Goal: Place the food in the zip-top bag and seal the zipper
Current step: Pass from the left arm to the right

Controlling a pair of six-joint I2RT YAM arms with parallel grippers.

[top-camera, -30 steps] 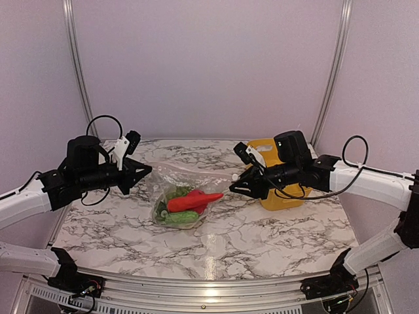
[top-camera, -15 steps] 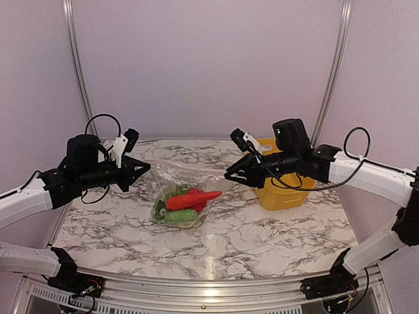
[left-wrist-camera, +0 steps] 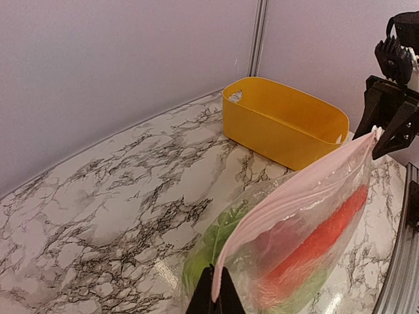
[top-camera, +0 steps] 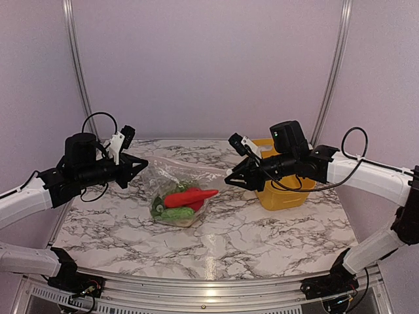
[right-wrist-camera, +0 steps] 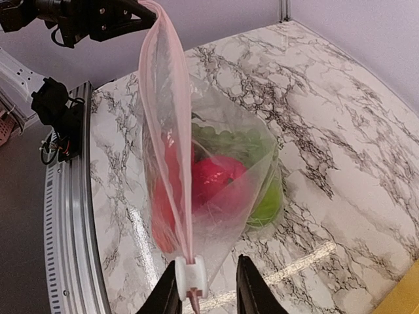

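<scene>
Bag strung between both arms, food (top-camera: 185, 197) inside.
Left gripper (left-wrist-camera: 214, 296) pinched shut on the zipper (left-wrist-camera: 301, 190) end. Zip-top bag (top-camera: 171, 186) hangs mid-table, its bottom on the marble. Right gripper (right-wrist-camera: 206, 294) has its jaws apart, straddling the white slider (right-wrist-camera: 190, 273). Yellow basket (top-camera: 283, 193) lies behind it.

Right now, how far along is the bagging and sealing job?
Done: the food sits inside the zip-top bag. In hand: the left gripper pinches one zipper end; its slider sits between the fingers of the right gripper. Remaining: sealing, unclear if complete.
</scene>
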